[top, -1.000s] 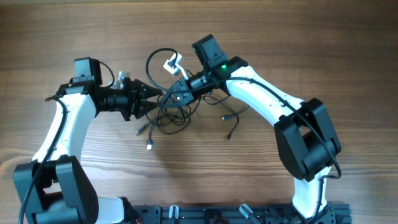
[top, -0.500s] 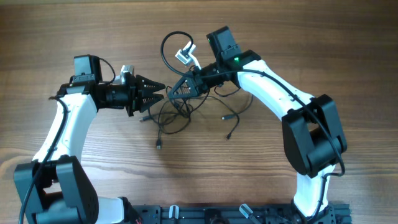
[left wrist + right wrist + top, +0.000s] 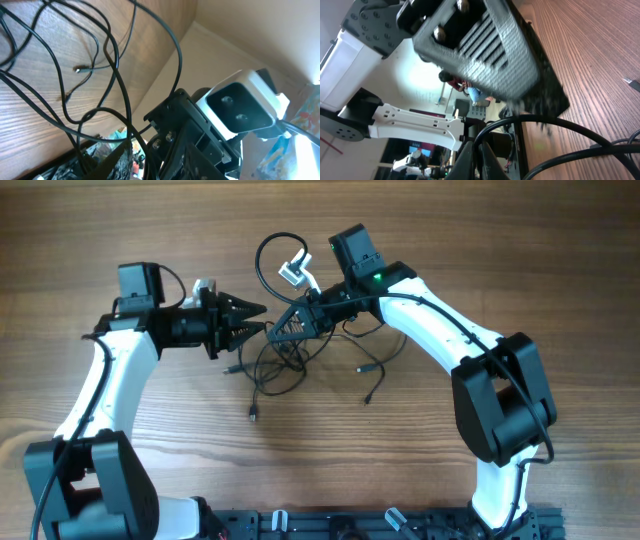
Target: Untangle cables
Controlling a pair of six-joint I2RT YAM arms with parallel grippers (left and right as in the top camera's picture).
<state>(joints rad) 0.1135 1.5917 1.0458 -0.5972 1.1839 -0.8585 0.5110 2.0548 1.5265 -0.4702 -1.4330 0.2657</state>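
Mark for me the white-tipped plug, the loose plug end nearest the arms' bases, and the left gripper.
white-tipped plug point(image 3: 292, 272), overhead view, on its pale connector body.
loose plug end point(image 3: 253, 415), overhead view, on the tip of the cord.
left gripper point(image 3: 264, 318), overhead view, midway between its fingertips.

We see thin black cables point(image 3: 284, 350) knotted in a loose tangle at the middle of the wooden surface point(image 3: 560, 240), a white-tipped plug point(image 3: 293, 272) lying to the right, some strands pulled taut, a silvery plug end point(image 3: 252, 415) trailing loose below
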